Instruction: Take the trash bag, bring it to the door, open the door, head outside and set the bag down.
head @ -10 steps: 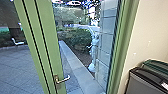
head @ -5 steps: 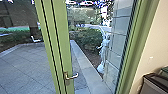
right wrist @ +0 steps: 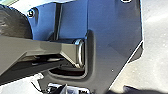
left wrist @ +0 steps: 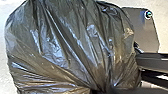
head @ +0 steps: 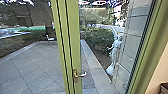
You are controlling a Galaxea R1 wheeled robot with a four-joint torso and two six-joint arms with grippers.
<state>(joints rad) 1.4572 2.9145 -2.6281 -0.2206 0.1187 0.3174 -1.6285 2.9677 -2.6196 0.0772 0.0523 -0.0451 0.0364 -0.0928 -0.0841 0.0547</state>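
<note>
Jaws of left gripper (left wrist: 100,90) grasp the trash bag (left wrist: 72,47); right jaws: cannot tell. Pickup and carry to the door (head: 74,50) appear complete; opening, exit and set-down remain.

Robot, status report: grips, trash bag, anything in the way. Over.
Grip unconfirmed, left and right. Trash bag close up in left wrist view, plastic gathered. Green-framed door ahead, lever handle on it; latch state unclear.

Grey paving (head: 37,67) with a pale curb (head: 93,62)
</note>
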